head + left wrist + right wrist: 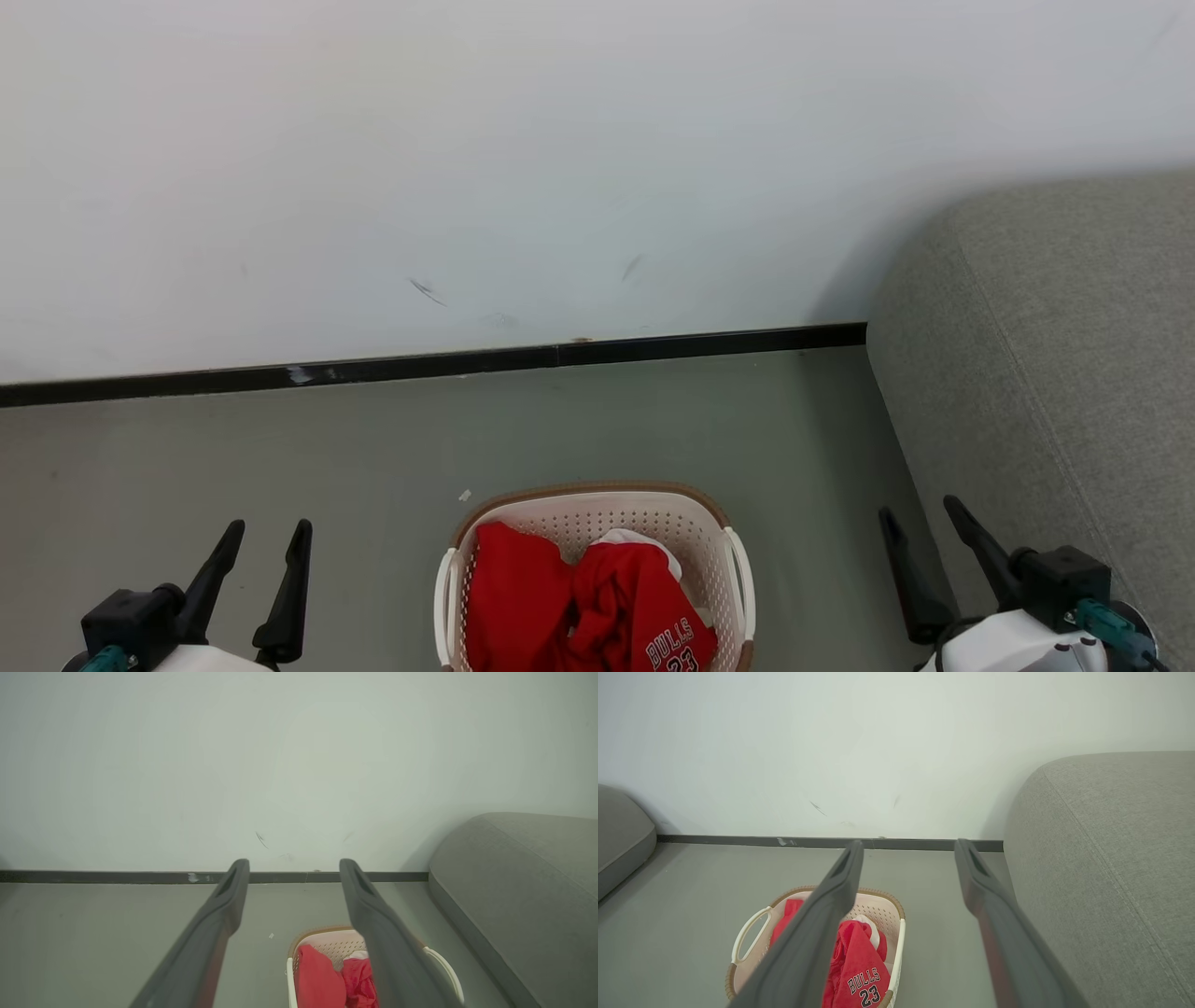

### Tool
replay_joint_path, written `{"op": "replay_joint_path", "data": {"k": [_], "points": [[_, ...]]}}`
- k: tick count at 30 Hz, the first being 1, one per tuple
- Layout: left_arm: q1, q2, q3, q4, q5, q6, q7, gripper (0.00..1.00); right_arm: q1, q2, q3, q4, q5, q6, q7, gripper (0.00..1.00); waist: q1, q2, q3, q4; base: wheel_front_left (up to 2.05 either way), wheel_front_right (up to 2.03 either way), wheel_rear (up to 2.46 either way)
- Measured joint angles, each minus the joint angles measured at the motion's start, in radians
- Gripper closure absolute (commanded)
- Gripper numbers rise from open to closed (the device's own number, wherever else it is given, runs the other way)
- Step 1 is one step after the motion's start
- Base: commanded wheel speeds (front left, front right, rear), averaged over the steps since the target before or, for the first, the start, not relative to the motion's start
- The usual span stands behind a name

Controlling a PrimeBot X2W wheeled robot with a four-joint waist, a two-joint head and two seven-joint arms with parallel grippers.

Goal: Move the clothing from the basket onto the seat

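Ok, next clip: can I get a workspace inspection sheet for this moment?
Surface: grey floor, basket standing on it.
Job's things: red clothing, including a Bulls jersey, all in the basket; seat to the robot's right, none on its visible part.
Clutter: small white scrap beside the basket.
Grippers: left gripper and right gripper open, empty, flanking the basket.
Cables: teal plug at the right wrist.
Surroundings: scuffed white wall, black skirting, second grey cushion in the right wrist view.
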Motion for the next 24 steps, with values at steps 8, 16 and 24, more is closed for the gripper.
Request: {"op": "replay_joint_path", "data": {"k": [8, 16, 24], "points": [[0.002, 0.005, -0.029, 0.002, -0.002, 0.0, 0.0, 0.0, 0.009, 0.0, -0.007, -0.012, -0.002, 0.0, 0.0, 0.0, 0.0, 0.0, 0.027, -0.012, 0.0, 0.0, 0.0], [0.01, 0.012, -0.06, 0.0, -0.021, 0.0, 0.0, 0.0, 0.007, 0.001, -0.001, -0.037, -0.004, 0.0, 0.0, 0.0, -0.0001, 0.0, 0.067, -0.023, 0.0, 0.0, 0.0], [0.009, 0.033, -0.11, -0.019, -0.042, 0.0, 0.0, 0.0, -0.016, 0.001, 0.006, -0.064, -0.004, 0.0, 0.0, 0.0, -0.0001, 0.0, 0.122, -0.036, 0.0, 0.0, 0.0]]}}
